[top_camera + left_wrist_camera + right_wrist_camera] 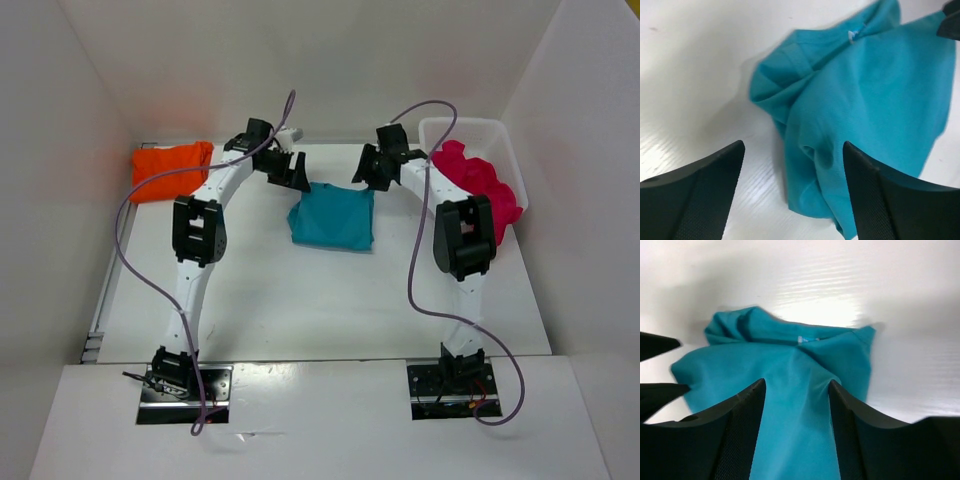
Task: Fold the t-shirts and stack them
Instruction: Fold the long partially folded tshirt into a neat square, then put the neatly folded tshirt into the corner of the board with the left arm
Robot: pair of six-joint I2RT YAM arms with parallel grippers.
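The teal blue t-shirt (333, 219) lies roughly folded at the table's far middle. It also shows in the left wrist view (875, 90) and the right wrist view (790, 385). My left gripper (290, 172) is open just above its far left corner; its jaws straddle the shirt's edge (794, 145). My right gripper (367, 170) is open just above its far right corner, jaws apart over the cloth (797, 385). The orange t-shirt (170, 168) lies folded at the far left. The pink-red t-shirt (482, 185) is bunched in the basket.
A white plastic basket (462, 128) stands at the far right against the wall. White walls close in the table on the left, back and right. Purple cables (130, 260) loop along both arms.
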